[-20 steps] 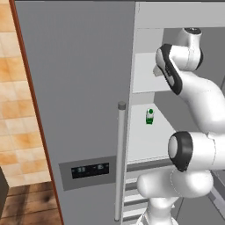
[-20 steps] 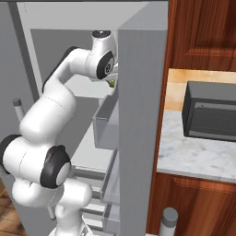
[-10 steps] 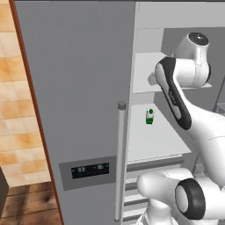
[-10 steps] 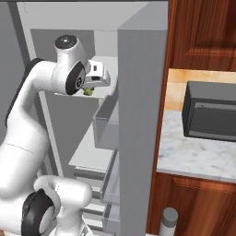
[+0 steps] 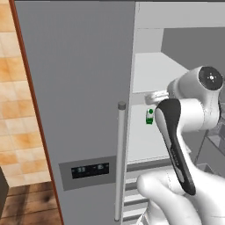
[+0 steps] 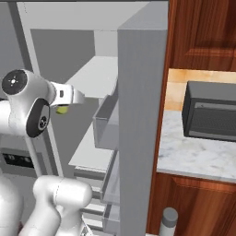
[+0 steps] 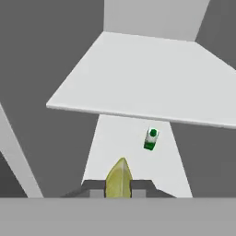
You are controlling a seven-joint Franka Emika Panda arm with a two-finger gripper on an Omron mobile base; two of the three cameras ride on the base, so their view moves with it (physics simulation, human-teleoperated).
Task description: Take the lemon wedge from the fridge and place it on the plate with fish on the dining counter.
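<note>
The lemon wedge (image 7: pixel 118 179) sits clamped between the two finger tips of the gripper (image 7: pixel 118 189), held in the air in front of the open fridge (image 5: pixel 79 110). A green-and-white bottle (image 7: pixel 150 138) stands on the white shelf (image 7: pixel 133 147) beyond it.

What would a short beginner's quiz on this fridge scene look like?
1. True or false: the gripper holds the lemon wedge.
2. The small green-and-white bottle stands: A) on a fridge shelf B) on the counter beside the microwave C) in the gripper.
3. Fill in: the fridge's right door is ____.

Key: 1 true; 2 A; 3 open.
</note>
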